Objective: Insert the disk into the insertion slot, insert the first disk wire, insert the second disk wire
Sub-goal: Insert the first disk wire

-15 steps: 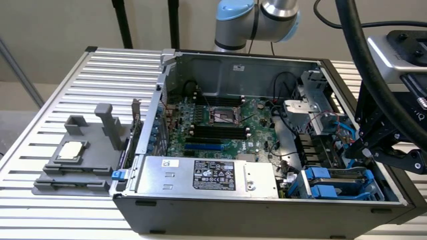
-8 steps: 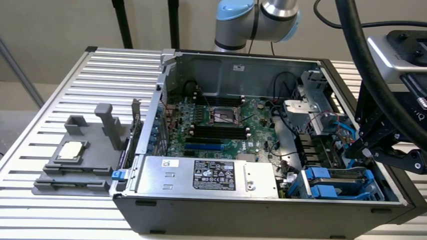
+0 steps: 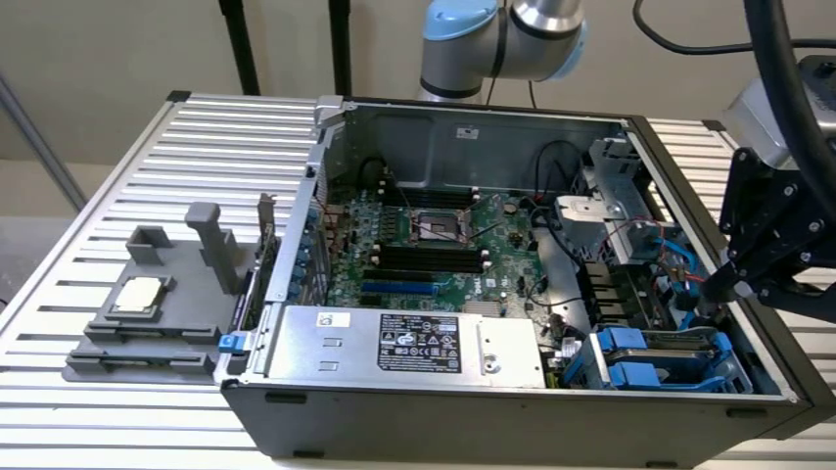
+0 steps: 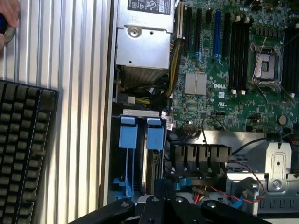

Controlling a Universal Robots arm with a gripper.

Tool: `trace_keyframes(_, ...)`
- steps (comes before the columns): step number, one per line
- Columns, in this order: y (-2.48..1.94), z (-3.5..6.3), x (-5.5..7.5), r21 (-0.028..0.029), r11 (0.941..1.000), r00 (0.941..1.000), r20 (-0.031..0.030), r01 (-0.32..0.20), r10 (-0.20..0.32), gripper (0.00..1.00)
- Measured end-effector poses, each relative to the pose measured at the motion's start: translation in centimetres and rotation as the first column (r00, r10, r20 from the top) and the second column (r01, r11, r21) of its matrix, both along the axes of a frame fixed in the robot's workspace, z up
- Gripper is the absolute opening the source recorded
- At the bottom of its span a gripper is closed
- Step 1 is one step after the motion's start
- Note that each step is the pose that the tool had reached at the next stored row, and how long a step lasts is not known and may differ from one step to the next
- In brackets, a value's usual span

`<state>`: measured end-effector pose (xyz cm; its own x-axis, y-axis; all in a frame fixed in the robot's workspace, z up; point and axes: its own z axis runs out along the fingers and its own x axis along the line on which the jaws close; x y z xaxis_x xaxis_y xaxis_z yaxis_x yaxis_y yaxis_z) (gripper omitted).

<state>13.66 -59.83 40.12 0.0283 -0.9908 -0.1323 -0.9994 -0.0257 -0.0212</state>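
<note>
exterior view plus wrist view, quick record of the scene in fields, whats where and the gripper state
setting: open computer case on a slatted table
insertion slot: two blue carrier handles side by side in it
gripper: shut, tips down inside the case at the exterior view's right, beside the insertion slot; hold on a wire unclear
power supply: along the case's near wall
chip: on a grey fixture outside the case
keyboard: on the table

ribbed pale metal table (image 3: 157, 157), matt grey metal case (image 3: 523, 431), bare silver sheet-metal box (image 3: 327, 343) with glossy black label (image 3: 420, 343), grey metal insertion slot (image 3: 667, 357) with smooth blue plastic latches (image 4: 128, 136), matt grey plastic fixture (image 3: 157, 333)
</note>
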Motion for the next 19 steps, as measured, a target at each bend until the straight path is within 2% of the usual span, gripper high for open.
trace_keyframes(4, 0.89, -0.72, 1.2, 0.0000, 1.0000, 1.0000, 0.0000, 0.000, 0.000, 0.13)
trace_keyframes(9, 1.83, -1.63, 1.7, 0.0001, 1.0000, 1.0000, 0.0000, -0.003, 0.003, 0.13)
trace_keyframes(19, 2.95, -3.44, 1.8, 0.0001, 0.9999, 0.9999, 0.0000, -0.010, 0.010, 0.13)
